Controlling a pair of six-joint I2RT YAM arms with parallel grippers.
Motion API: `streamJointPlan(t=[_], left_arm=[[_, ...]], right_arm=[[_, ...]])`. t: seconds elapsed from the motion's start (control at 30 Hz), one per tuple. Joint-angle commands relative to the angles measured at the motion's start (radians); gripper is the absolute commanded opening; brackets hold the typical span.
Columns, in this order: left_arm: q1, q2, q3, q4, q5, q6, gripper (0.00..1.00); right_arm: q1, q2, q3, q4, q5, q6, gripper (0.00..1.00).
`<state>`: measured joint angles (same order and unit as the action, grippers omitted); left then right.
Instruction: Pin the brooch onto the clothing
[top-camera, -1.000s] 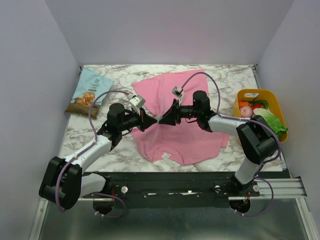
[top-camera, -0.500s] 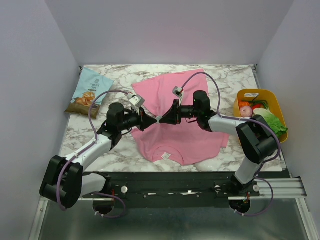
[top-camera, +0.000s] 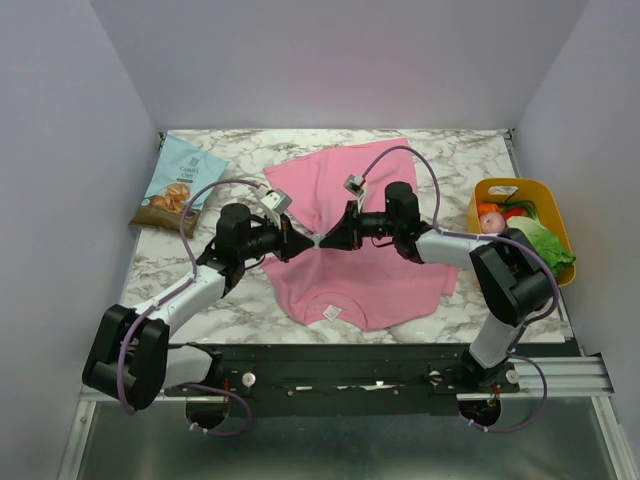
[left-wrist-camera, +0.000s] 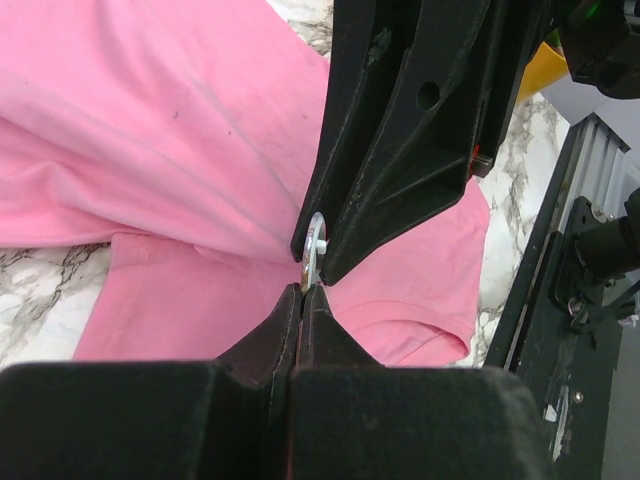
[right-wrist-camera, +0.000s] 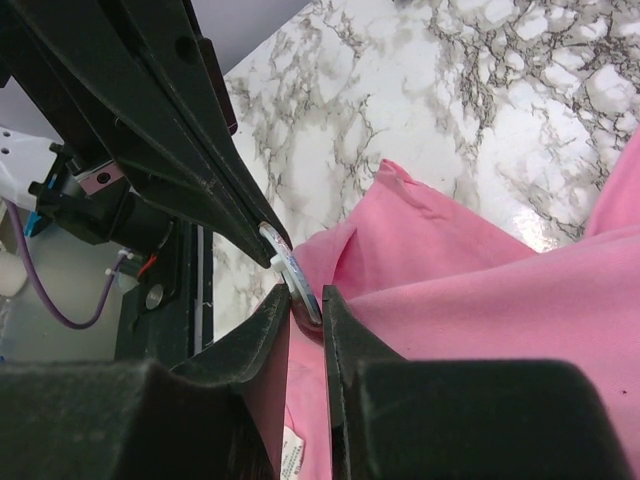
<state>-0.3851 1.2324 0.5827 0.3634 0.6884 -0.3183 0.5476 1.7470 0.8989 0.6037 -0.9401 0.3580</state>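
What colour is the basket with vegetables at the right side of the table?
The plastic basket is yellow; clearest in the top external view.

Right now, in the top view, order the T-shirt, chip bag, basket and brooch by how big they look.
1. T-shirt, by far the largest.
2. chip bag and basket: about alike, too close to rank.
3. brooch, just a speck.

t-shirt (top-camera: 370, 275) soft matt cloth; brooch (left-wrist-camera: 316, 240) shiny metal; table (top-camera: 470, 160) glossy marble-look; snack bag (top-camera: 180, 185) glossy.
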Motion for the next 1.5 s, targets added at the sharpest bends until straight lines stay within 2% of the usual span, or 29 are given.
streamJointPlan(t=[0.0,0.5,0.63,0.83,1.47], left_arm=[[-0.006,0.027,0.048,-0.012,0.042,0.015,0.0],[-0.02,0.068,0.117,-0.064,0.051,0.042,0.0],[-0.028,0.078,0.12,-0.066,0.051,0.042,0.0],[-0.043,0.09,0.131,-0.072,0.049,0.047,0.0],[-0.072,0.145,0.193,-0.145,0.011,0.074,0.0]], right_arm=[[0.029,0.02,0.051,0.001,-0.031,-0.013,0.24],[0.043,0.054,0.103,-0.093,0.018,-0.036,0.22],[0.043,0.054,0.106,-0.114,0.059,-0.04,0.17],[0.043,0.068,0.12,-0.128,0.072,-0.036,0.15],[0.046,0.066,0.127,-0.151,0.073,-0.053,0.18]])
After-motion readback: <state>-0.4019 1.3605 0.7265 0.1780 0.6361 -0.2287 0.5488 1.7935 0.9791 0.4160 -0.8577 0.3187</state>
